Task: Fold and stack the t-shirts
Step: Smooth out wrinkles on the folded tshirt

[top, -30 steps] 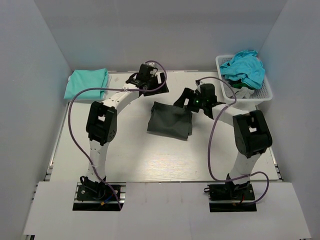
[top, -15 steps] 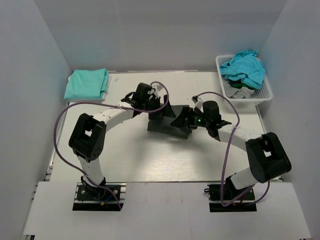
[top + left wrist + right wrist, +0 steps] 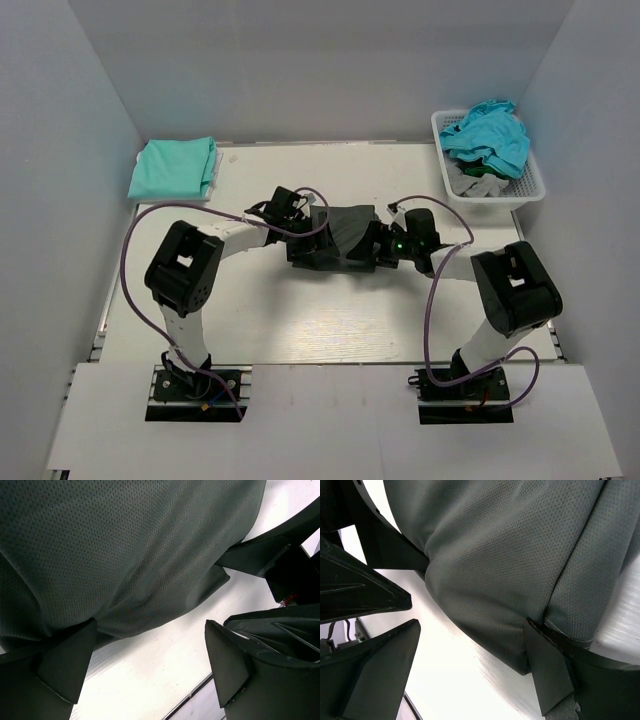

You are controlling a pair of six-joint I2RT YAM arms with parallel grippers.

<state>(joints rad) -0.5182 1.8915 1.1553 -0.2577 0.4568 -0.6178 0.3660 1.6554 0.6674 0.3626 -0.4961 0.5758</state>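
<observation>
The dark t-shirt (image 3: 345, 232) lies loosely folded on the tabletop (image 3: 300, 310) between the left claw (image 3: 303, 238) and right claw (image 3: 377, 246), both spread wide (cloth overlaps each). A folded mint t-shirt (image 3: 173, 167) sits far left.

A white desk (image 3: 300, 330) fills the middle. The left wall (image 3: 50, 200), the right wall (image 3: 600, 180) and the far wall (image 3: 330, 60) are plain pale grey. A white board (image 3: 330, 425) lies along the near edge. The light is soft.

Lab test cell (plain white walls (image 3: 330, 70))
</observation>
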